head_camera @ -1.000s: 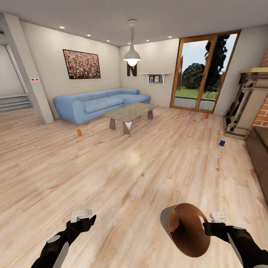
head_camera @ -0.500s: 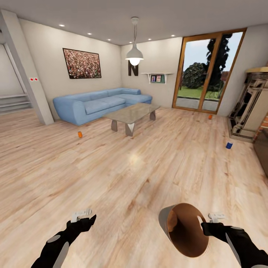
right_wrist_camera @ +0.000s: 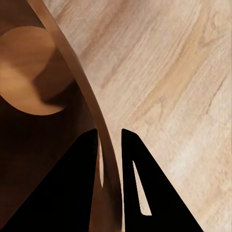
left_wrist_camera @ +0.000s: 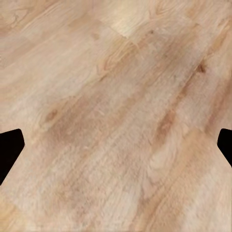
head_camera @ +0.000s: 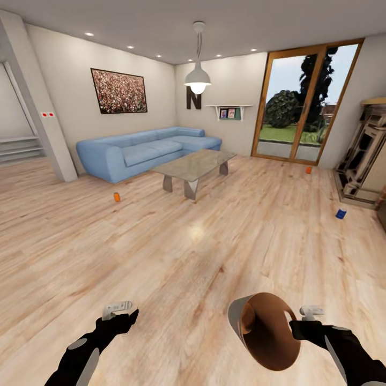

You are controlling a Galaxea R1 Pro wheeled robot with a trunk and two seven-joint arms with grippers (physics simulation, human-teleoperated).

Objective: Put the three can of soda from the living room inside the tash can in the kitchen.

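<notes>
The right gripper [right_wrist_camera: 110, 140] stays clamped on the tash can [head_camera: 268, 335] rim; the left gripper [left_wrist_camera: 116, 145] is spread. Against the sofa [head_camera: 145, 150], the view has panned left since before.

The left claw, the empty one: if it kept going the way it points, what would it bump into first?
Most likely just the bare wooden floor. The left claw is open and empty, and its wrist view shows planks ahead, though how far is unclear.

We look along the left end effector [left_wrist_camera: 116, 145] at the light wooden floor [left_wrist_camera: 116, 96], its planks and grain running diagonally. The two dark fingertips [left_wrist_camera: 8, 150] sit far apart, spread wide, with bare floor between them and beyond them, and nothing held in the gap
</notes>
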